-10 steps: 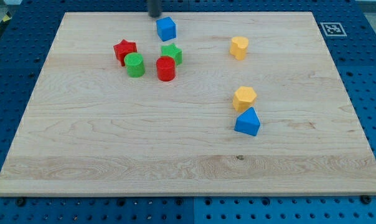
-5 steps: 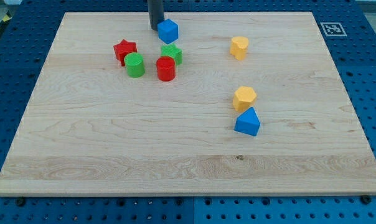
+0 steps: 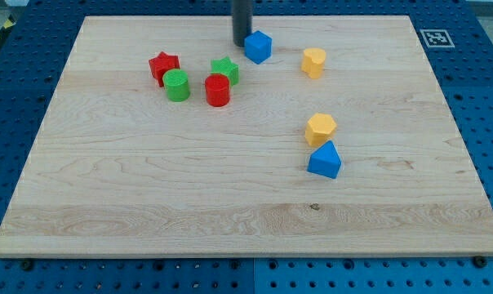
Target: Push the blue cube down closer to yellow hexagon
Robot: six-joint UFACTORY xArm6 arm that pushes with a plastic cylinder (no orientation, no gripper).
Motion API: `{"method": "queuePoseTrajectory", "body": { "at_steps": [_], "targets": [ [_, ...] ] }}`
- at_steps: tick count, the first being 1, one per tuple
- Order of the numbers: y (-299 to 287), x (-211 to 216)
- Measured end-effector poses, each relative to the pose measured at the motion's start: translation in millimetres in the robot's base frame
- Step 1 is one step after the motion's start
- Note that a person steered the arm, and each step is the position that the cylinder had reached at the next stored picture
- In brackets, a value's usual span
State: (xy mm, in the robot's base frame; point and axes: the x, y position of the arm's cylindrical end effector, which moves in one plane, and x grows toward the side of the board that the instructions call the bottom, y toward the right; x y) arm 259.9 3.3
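Note:
The blue cube (image 3: 258, 46) sits near the view's top, a little right of centre. My tip (image 3: 242, 44) touches its left side, with the dark rod rising out of the view's top. The yellow hexagon (image 3: 320, 129) lies lower and to the right, well apart from the cube. A blue wedge-shaped block (image 3: 325, 160) sits just below the hexagon, touching it.
A yellow heart-shaped block (image 3: 313, 62) stands right of the blue cube. A cluster at upper left holds a red star (image 3: 163, 66), green cylinder (image 3: 177, 85), red cylinder (image 3: 217, 90) and green star (image 3: 224, 70). The wooden board (image 3: 148, 204) lies on a blue pegboard.
My tip has moved to the right and slightly down, pushing the blue cube rightward, from above the green star toward the yellow heart. The other blocks have not moved.

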Motion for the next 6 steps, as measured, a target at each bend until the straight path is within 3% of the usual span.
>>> {"method": "queuePoseTrajectory", "body": {
  "at_steps": [2,6],
  "targets": [
    [39,20],
    [63,128]
  ]
}}
